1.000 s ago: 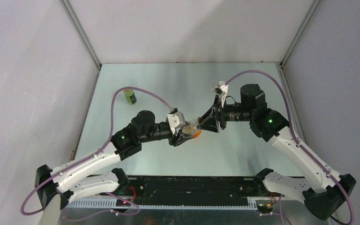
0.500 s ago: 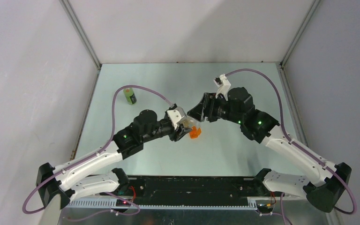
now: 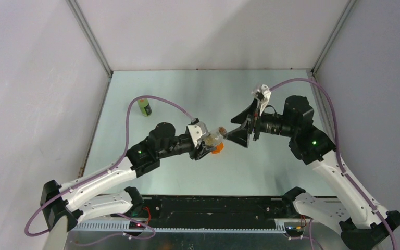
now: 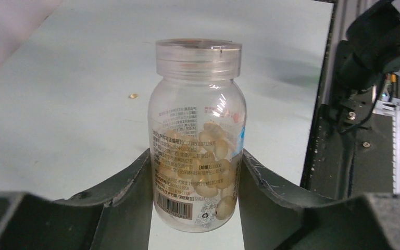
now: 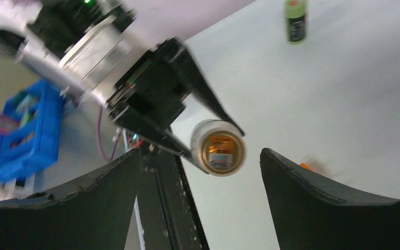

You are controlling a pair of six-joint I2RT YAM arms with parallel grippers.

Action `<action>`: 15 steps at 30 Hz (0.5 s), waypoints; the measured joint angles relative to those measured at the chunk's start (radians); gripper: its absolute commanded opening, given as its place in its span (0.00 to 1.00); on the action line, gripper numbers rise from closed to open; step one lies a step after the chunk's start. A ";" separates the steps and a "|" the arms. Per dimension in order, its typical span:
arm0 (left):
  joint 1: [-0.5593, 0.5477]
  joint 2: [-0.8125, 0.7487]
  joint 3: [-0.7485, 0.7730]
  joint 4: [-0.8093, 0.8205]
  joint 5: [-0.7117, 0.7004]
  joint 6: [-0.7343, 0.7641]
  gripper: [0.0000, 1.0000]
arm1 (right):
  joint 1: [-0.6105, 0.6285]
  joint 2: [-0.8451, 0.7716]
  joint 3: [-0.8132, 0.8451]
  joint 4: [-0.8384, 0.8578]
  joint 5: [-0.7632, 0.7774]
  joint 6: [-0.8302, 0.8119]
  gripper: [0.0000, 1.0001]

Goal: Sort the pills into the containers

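The left gripper [image 4: 195,159] is clenched on a clear round plastic bottle [image 4: 198,140]. Its two dark fingers [image 4: 130,187] press on the bottle's sides, low down near the bottom. The bottle has a see-through lid, small print on its label, and pale yellow pills [image 4: 213,151] inside. It is held up over the middle of the pale green table [image 3: 187,94], lying on its side. Its lid end points at the right gripper [image 5: 199,152]. The right gripper is released, with its two dark fingers spread wide. In the right wrist view the lid sits in the gap between those fingers, and neither finger touches it. A small orange box [image 3: 219,150] lies on the table just under the bottle. The bottle and the left gripper hide part of it. In the right wrist view it is only a blurry orange bit beside the finger. A small green round bottle with a dark label [image 3: 145,107] stands upright near the left edge of the table, well apart from both grippers. A tiny tan speck [image 4: 133,96] lies on the table beyond the clear bottle, too small to tell what it is. Off the table, a blue plastic crate [image 5: 21,130] shows in the right wrist view.
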 measured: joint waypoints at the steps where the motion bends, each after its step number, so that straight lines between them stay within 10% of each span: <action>1: 0.000 0.000 0.000 0.000 0.019 0.000 0.00 | 0.000 -0.005 0.000 -0.008 -0.043 -0.030 0.86; 15: 0.000 0.006 0.003 -0.041 0.174 0.000 0.00 | 0.025 0.035 -0.006 -0.089 -0.205 -0.185 0.79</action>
